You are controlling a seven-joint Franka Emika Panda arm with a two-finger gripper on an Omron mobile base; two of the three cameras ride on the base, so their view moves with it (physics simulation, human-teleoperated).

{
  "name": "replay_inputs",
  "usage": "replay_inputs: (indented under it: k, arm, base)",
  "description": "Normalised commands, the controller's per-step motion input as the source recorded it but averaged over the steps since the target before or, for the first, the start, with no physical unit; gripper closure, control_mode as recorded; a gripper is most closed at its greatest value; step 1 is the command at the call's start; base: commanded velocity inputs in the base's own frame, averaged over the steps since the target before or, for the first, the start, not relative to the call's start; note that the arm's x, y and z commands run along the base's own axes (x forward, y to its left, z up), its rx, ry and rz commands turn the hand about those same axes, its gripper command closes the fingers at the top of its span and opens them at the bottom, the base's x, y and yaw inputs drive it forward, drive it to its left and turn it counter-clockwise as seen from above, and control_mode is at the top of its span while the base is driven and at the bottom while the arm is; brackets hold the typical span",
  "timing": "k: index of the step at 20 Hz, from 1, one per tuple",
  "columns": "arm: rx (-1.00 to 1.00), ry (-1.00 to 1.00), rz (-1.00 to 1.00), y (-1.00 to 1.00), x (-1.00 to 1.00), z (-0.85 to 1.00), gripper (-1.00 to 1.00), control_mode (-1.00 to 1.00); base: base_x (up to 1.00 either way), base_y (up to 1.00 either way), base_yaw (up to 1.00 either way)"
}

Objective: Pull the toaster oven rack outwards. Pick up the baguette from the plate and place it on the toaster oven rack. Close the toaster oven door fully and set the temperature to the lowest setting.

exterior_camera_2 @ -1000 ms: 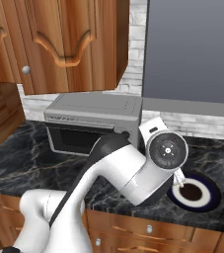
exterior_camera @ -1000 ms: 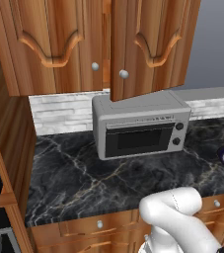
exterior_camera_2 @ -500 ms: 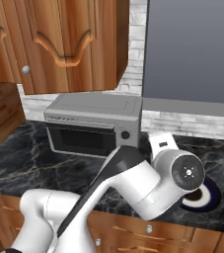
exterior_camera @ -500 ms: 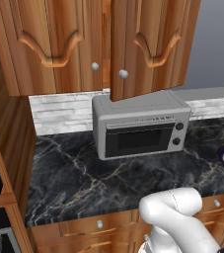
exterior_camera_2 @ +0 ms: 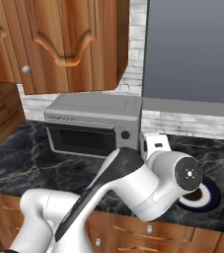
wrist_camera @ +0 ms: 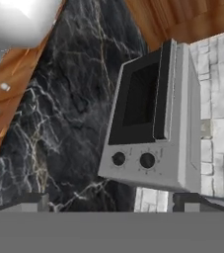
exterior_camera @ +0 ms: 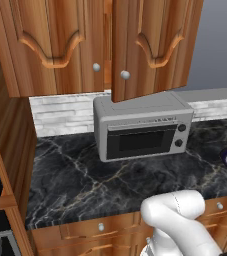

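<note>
Most of the task looks done: toaster oven door shut, fingers spread apart and empty.

Toaster oven parked at the back edge of the dark marble surface, against the pale brick wall; door closed flat (so the rack inside cannot be made out). Plate near the right end of the surface, partly hidden by the arm, baguette not discernible on it. Left to do, by the look of things: at most turn the knob.

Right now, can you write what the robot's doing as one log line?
phase: approach | gripper: open, empty | toaster oven: on counter | toaster oven door: shut | plate: right of oven
</note>
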Motion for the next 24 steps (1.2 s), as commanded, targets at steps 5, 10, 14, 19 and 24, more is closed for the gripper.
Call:
replay_inputs:
  k: [5, 10, 14, 19, 24]
  arm:
    - [0.04, 0.01, 0.06, 0.43, 0.00, -0.01, -1.00, -1.00]
    - [0.09, -0.01, 0.00, 0.32, 0.07, 0.00, -1.00, -1.00]
    - [0.04, 0.00, 0.02, 0.28, 0.22, 0.00, -1.00, -1.00]
    - [0.00, 0.00, 0.04, 0.23, 0.29, 0.00, -1.00, -1.00]
    - [0.00, 0.00, 0.04, 0.15, 0.24, -0.02, -1.00, -1.00]
  base:
    - [0.00, 0.00, 0.00]
    - [0.00, 0.00, 0.00]
    - [0.00, 0.00, 0.00]
    - [0.00, 0.00, 0.00]
    - [0.00, 0.00, 0.00]
